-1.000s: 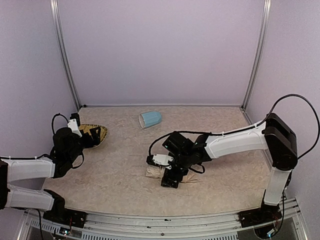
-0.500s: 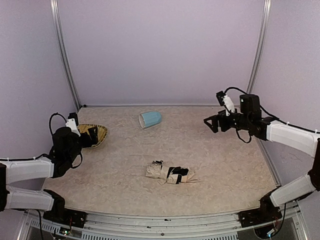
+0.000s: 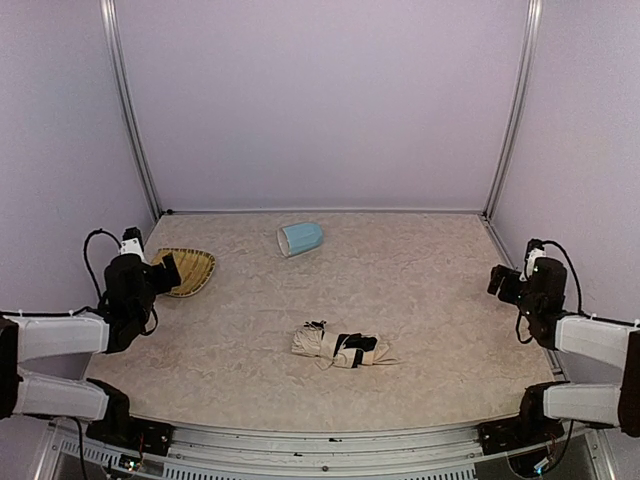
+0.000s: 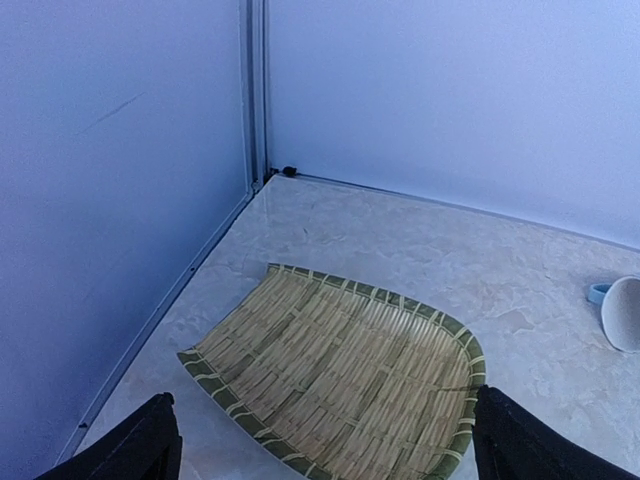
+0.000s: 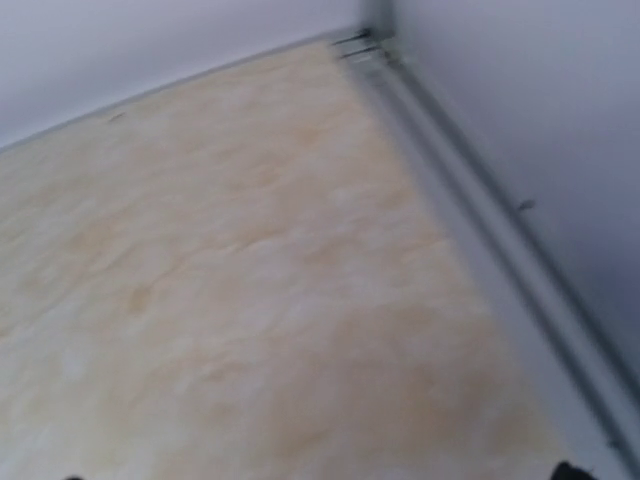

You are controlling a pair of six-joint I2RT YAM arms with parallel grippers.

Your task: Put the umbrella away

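The umbrella (image 3: 340,348) lies folded on the table near the front middle, a cream-beige bundle with a black strap part, and nothing touches it. My left gripper (image 3: 167,270) is open and empty at the near edge of the woven tray (image 3: 190,268). In the left wrist view its black fingers (image 4: 145,445) stand wide apart either side of the tray (image 4: 340,370). My right gripper (image 3: 498,282) is drawn back to the right wall, far from the umbrella. Its wrist view shows bare table, with only its fingertips (image 5: 566,469) at the bottom corners, wide apart.
A light-blue mug (image 3: 300,238) lies on its side at the back middle and also shows in the left wrist view (image 4: 624,312). Purple walls and metal corner posts (image 3: 130,120) enclose the table. The right wall's base rail (image 5: 500,260) runs beside my right gripper.
My right arm has let go of the umbrella, swung up to the back right, then folded back low against the right wall. My left gripper has drawn back slightly from the tray.
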